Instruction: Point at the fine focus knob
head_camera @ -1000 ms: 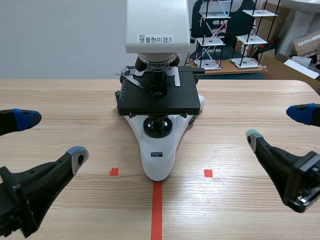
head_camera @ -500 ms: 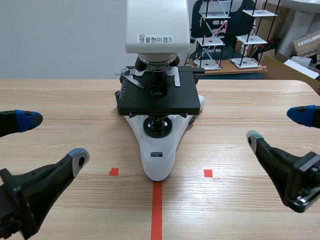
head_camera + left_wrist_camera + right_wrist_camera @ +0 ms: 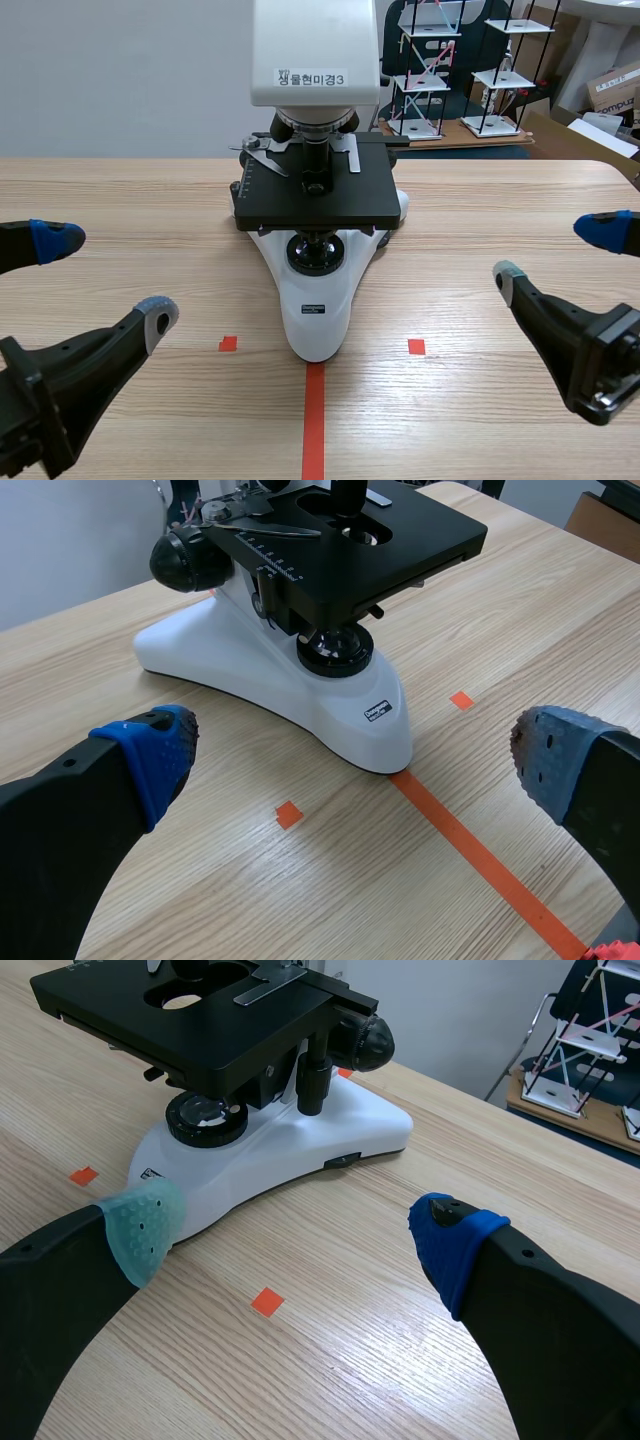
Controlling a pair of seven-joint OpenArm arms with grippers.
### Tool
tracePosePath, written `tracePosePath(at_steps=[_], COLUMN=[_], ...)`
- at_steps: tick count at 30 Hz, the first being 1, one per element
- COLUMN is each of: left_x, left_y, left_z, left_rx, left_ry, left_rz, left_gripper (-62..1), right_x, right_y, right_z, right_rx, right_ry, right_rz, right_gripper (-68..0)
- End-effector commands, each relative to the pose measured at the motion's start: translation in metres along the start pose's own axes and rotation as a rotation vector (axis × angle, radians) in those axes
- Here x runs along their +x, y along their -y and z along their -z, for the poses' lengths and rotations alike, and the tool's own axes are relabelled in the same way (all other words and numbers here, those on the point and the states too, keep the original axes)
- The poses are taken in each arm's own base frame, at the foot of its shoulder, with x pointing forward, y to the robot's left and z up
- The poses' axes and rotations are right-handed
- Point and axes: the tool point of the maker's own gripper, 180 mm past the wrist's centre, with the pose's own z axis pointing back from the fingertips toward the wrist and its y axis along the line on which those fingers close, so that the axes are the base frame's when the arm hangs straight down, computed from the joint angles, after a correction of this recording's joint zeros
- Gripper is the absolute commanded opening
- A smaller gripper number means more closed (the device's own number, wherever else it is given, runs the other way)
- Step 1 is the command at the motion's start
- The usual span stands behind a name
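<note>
A white microscope [image 3: 317,300] with a black stage [image 3: 315,195] stands at the table's middle, on the end of the orange tape line. A black focus knob [image 3: 185,560] sticks out of its side in the left wrist view, and its twin [image 3: 365,1040] shows in the right wrist view. The smaller fine knob cannot be told apart on either. My left gripper [image 3: 105,278] hangs open at the near left, well short of the microscope. On the right side my right gripper [image 3: 556,252] is open too, equally far off. Neither holds or touches anything.
Small orange tape squares [image 3: 228,344] [image 3: 416,347] flank the microscope's base. Behind the table's far edge stand black wire racks [image 3: 430,70] and cardboard boxes [image 3: 615,85]. Bare wooden tabletop [image 3: 130,200] lies on both sides of the microscope.
The left gripper has stayed where it was. The right arm and the microscope have not moved.
</note>
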Motion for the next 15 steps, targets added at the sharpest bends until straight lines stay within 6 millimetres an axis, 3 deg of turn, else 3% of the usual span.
tracePosePath(at_steps=[1, 4, 6, 8, 11, 12, 15], left_x=[0.006, 0.006, 0.006, 0.006, 0.007, 0.007, 0.007], left_y=[0.003, 0.003, 0.003, 0.003, 0.003, 0.003, 0.003], left_z=[0.001, 0.001, 0.001, 0.001, 0.001, 0.001, 0.001], left_rx=[-0.008, -0.008, -0.008, -0.008, -0.008, -0.008, -0.008], left_ry=[0.027, 0.027, 0.027, 0.027, 0.027, 0.027, 0.027], left_rz=[-0.007, -0.007, -0.007, -0.007, -0.007, -0.007, -0.007], left_gripper=[1.4, 1.4, 1.4, 1.4, 1.4, 1.4, 1.4], right_x=[0.008, 0.008, 0.007, 0.002, -0.011, -0.015, -0.026], right_y=[0.001, 0.001, 0.001, 0.001, 0.005, 0.007, 0.022], right_z=[0.001, 0.001, 0.001, 0.001, 0.001, 0.002, 0.005], right_rx=[-0.004, -0.004, -0.005, -0.006, -0.019, -0.025, -0.059], right_ry=[0.033, 0.033, 0.027, 0.003, -0.068, -0.085, -0.107], right_rz=[0.000, 0.000, 0.000, 0.000, -0.003, -0.005, -0.007], right_gripper=[-18.0, -18.0, -22.7, -35.2, -61.8, -67.4, -67.3])
